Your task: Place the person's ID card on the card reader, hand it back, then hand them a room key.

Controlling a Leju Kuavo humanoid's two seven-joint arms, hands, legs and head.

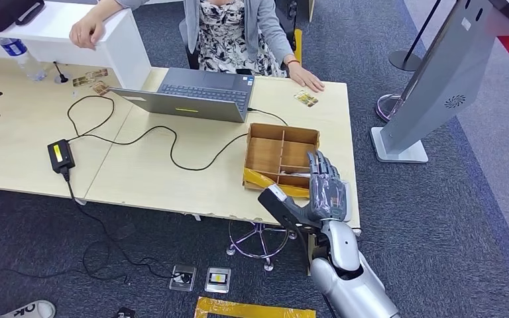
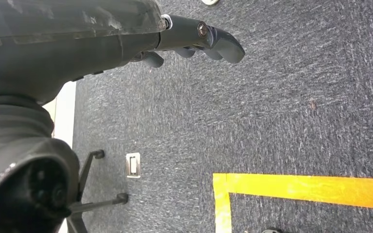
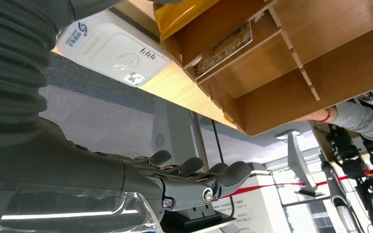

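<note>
At the near right corner of the table (image 1: 172, 179), we hold our right hand (image 1: 328, 189) raised just to the right of the wooden divided box (image 1: 282, 156), fingers extended, slightly apart and carrying nothing. Our left hand (image 2: 194, 43) hangs over the carpet with its fingers loosely curled and nothing in them. The ID card (image 1: 306, 99) lies flat on the far right part of the table, just beside the person's hand (image 1: 308, 81) and well apart from our own. The white card reader (image 3: 114, 51) sits on the table edge just beside the box, mostly hidden under our hand in the head view. A card that we take for a room key (image 3: 223, 46) lies in one near compartment of the box. We judge the task barely begun, with the ID card not yet picked up. The main risk we see is the reach: the box stands between our hand and the card, so a low sweep forward could catch its wall and shove it, or knock the reader off the edge. A thin card lying flat is also hard to lift; fingertips may slide it toward the table's rim or the person's hand rather than raise it. The laptop (image 1: 199, 93) and its cable (image 1: 172, 142) lie to the left, clear of that path.
</note>
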